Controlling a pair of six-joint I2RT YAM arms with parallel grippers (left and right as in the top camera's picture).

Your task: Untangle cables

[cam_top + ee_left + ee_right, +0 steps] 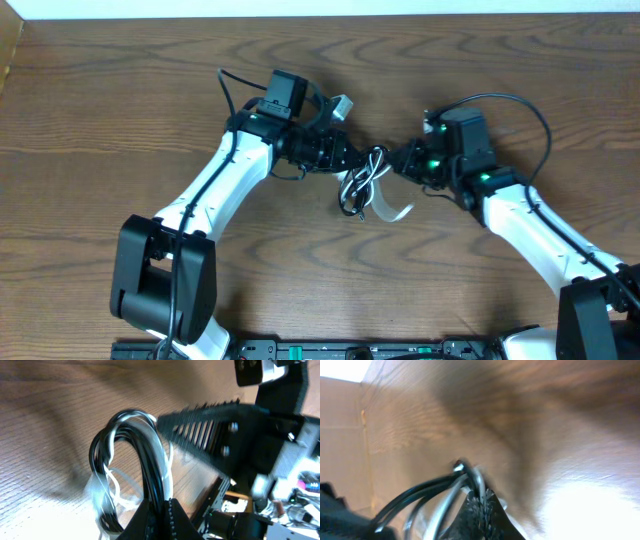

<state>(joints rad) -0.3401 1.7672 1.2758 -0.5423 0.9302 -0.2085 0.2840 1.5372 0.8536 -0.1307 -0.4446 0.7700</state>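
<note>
The cables (362, 180) are a small tangle of thin black and white cords at the middle of the wooden table, between my two grippers. My left gripper (352, 160) reaches in from the left and is shut on the cables; its wrist view shows black and white loops (150, 455) rising from between its closed fingertips (165, 502). My right gripper (393, 160) comes in from the right and is shut on the cables too. In its view, cords (445, 492) bend away leftward from its pinched tips (482, 495). A white strand (392, 212) hangs in the air below the bundle.
The wooden table (110, 110) spreads around both arms. A pale wall (340, 435) borders it at one edge. The right arm's body (260, 435) looms close in the left wrist view. Thick black arm wires (525, 105) arc over the right wrist.
</note>
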